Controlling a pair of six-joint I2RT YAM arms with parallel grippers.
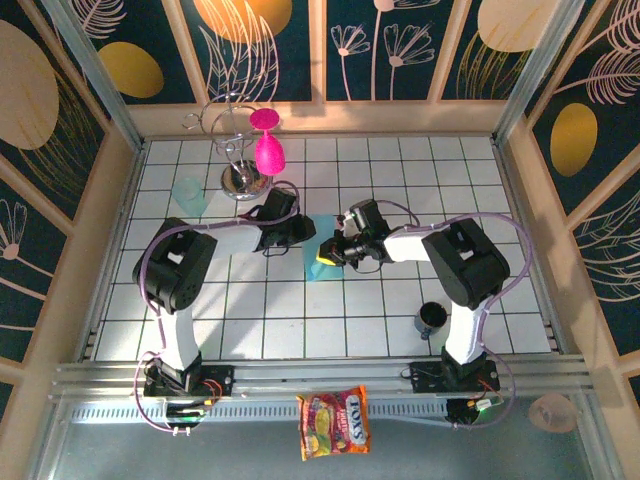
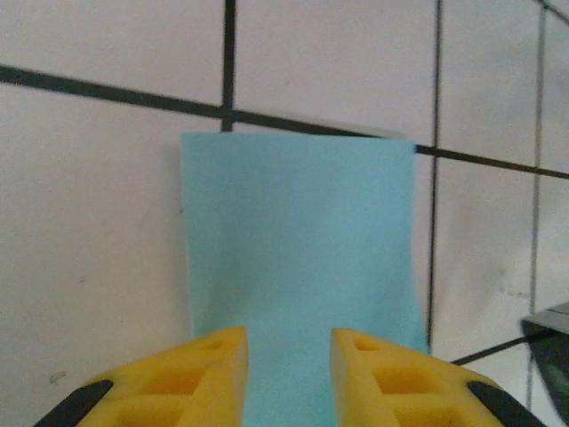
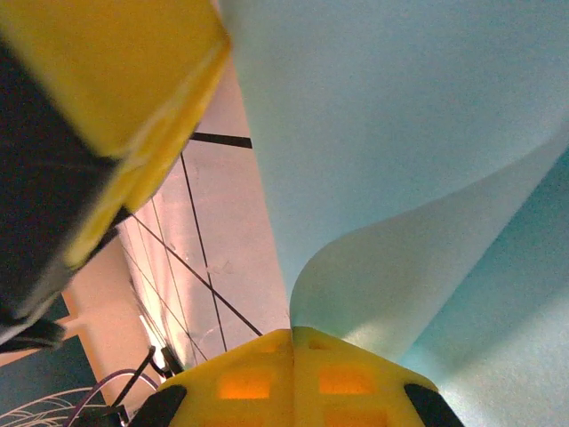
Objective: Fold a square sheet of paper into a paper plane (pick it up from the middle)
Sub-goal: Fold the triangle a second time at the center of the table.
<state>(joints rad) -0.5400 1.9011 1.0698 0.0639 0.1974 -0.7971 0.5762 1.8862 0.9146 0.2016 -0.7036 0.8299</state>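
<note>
The light-blue paper sheet (image 2: pixel 298 240) lies near the middle of the white tiled worktop (image 2: pixel 89 231). It is already a narrow strip, not a square, so I judge that a lengthwise fold is in hand. The right pincer (image 3: pixel 293 342) is closed on one edge, and the paper curls up and away from its meeting tips. The left pincer (image 2: pixel 289 369) stands at the strip's left side, toward its far end, with a narrow gap between its tips and paper showing in the gap; whether it presses the sheet down I cannot tell. The next move likely calls for laying the lifted flap over squarely and flattening the crease without dragging the strip. From overhead, both pincers cover part of the paper, so the fold line and corners are unclear. Farther back stand a pink goblet (image 1: pixel 268 155) on a wire rack (image 1: pixel 240 182) and a pale-teal cup (image 1: pixel 190 194).
</note>
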